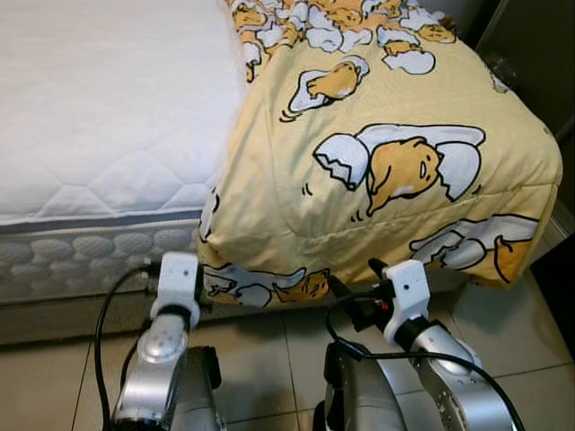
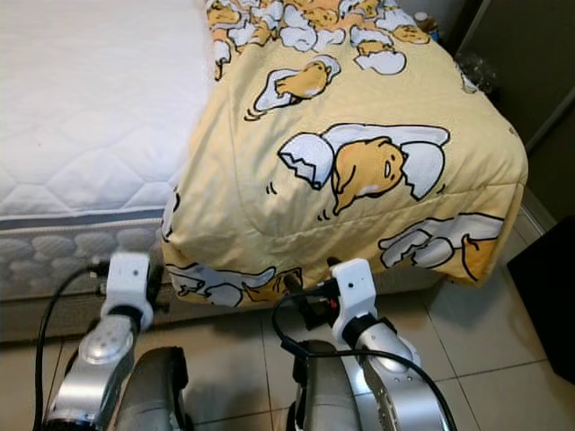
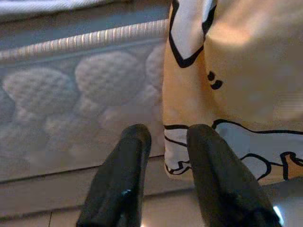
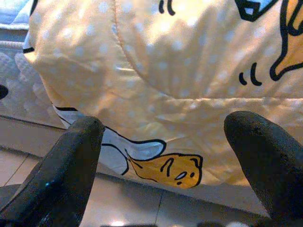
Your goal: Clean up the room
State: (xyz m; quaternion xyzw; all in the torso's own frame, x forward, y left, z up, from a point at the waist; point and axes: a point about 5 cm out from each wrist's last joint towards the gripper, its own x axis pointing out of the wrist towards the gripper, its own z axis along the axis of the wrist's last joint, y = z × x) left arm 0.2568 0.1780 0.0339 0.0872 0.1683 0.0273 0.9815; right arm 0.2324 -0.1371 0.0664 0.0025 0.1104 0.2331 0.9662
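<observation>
Left eye view has the yellow comforter (image 1: 377,153) piled on the corner of the bed (image 1: 99,108), its printed edge drooping over the mattress side toward the tiled floor (image 1: 269,359). Both arms are up at that hanging edge. The left gripper (image 3: 163,142) sits right at the comforter's lower corner, fingers (image 3: 208,175) narrow with just a slim gap, nothing between them. The right gripper (image 4: 163,137) faces the comforter's front drape, fingers (image 4: 265,156) spread wide, empty too.

My read: the step is taking hold of the hem to straighten the comforter over the bed. To do it well, each gripper should push forward until the fabric fold sits deep between the fingers, and the left needs to open more first. Grab a thick fold, not a thin skin of cloth, or it may slip on the lift. Keeping both grips level along the comforter's edge should stop it bunching
</observation>
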